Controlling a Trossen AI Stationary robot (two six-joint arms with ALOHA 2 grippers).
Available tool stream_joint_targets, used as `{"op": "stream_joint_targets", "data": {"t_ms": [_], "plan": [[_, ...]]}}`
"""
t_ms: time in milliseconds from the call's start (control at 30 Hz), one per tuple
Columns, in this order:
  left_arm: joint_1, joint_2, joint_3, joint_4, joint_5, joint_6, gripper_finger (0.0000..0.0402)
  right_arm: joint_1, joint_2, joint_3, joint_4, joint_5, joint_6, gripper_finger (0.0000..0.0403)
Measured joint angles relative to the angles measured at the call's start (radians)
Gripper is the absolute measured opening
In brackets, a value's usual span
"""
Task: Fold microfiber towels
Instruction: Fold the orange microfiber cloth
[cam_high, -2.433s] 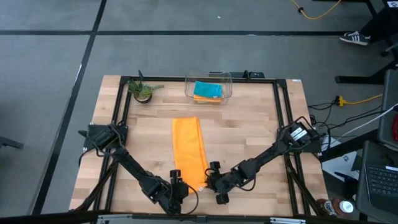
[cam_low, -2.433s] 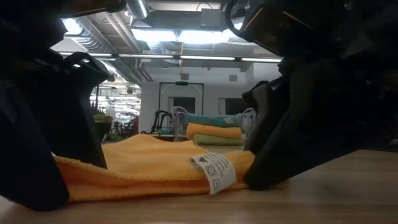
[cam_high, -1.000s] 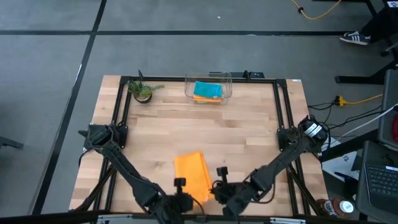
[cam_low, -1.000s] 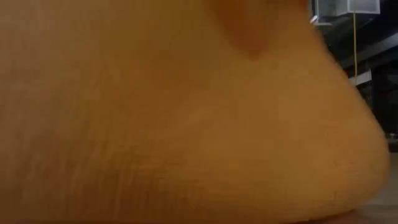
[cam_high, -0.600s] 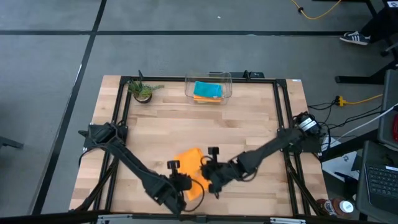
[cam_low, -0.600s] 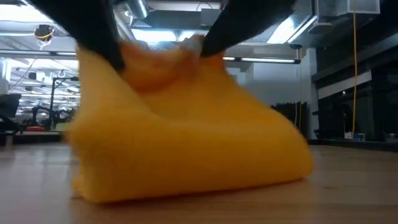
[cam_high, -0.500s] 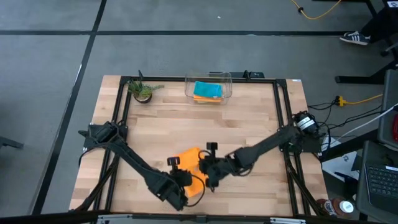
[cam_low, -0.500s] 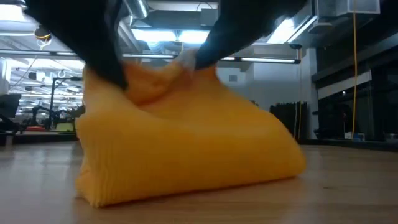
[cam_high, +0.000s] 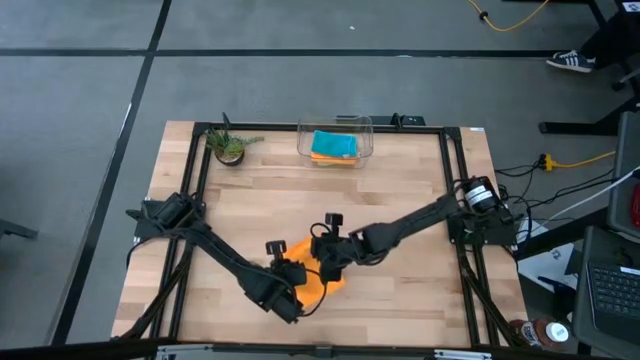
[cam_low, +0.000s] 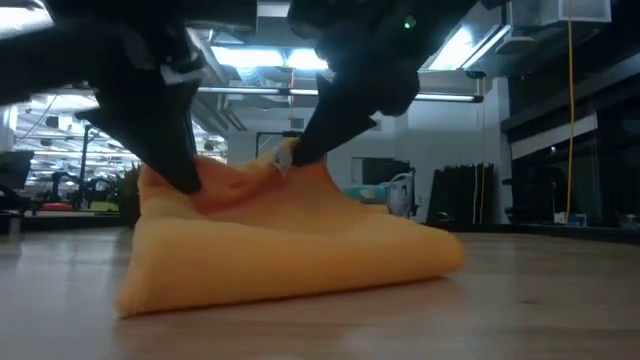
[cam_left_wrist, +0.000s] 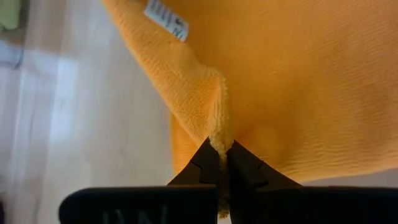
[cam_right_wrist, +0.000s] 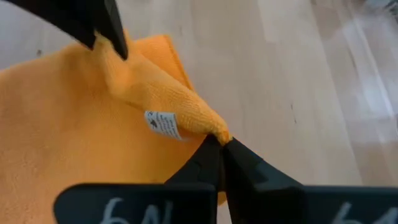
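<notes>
An orange microfiber towel (cam_high: 316, 281) lies doubled over on the wooden table (cam_high: 400, 180) near its front middle. The fold rests on the table on the near side (cam_low: 290, 270). My left gripper (cam_high: 287, 269) and my right gripper (cam_high: 322, 262) are each shut on a corner of the raised upper layer, which is held just above the lower layer. A white tag (cam_right_wrist: 163, 124) hangs close to the right gripper's corner. At the far middle a clear bin (cam_high: 335, 140) holds a teal towel (cam_high: 333, 144) on top of another orange one. My left gripper pinches a corner of the towel's upper layer (cam_left_wrist: 219, 140) between its two fingertips (cam_low: 178, 160). The fingers slant down from the near left. The cloth rises to a small peak at the fingers and slopes down to the fold on the table. My right gripper pinches the other corner of the upper layer (cam_right_wrist: 213, 130), beside the white tag, between its two fingertips (cam_low: 305, 145). It comes slanting down from the right. The corner is held a little above the lower layer, and the cloth between the two grippers sags slack.
A small potted plant (cam_high: 230, 146) stands at the far left corner. A black frame (cam_high: 195, 180) runs along the table's edges. Bare wood lies between the towel and the bin.
Both grippers have carried the towel's lifted end from the near edge toward the far edge and up, tipping more steeply. That end now is held folded over the rest of the towel, which has stayed on the table.
</notes>
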Motion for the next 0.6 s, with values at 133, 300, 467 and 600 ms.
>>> {"op": "stream_joint_targets", "data": {"t_ms": [133, 300, 467, 600], "plan": [[0.018, 0.000, -0.023, -0.002, 0.002, 0.000, 0.0009, -0.006, 0.000, 0.000, -0.001, -0.004, 0.001, 0.0022], [0.038, 0.000, -0.031, -0.002, 0.027, 0.000, 0.0054, -0.017, 0.000, 0.000, -0.034, -0.067, 0.022, 0.0070], [0.050, 0.000, -0.031, -0.009, 0.033, 0.000, 0.0104, -0.031, 0.000, 0.000, -0.040, -0.062, 0.021, 0.0146], [0.050, 0.000, -0.020, -0.088, 0.033, -0.010, 0.0132, -0.047, 0.000, 0.000, -0.040, -0.058, 0.011, 0.0198]]}}
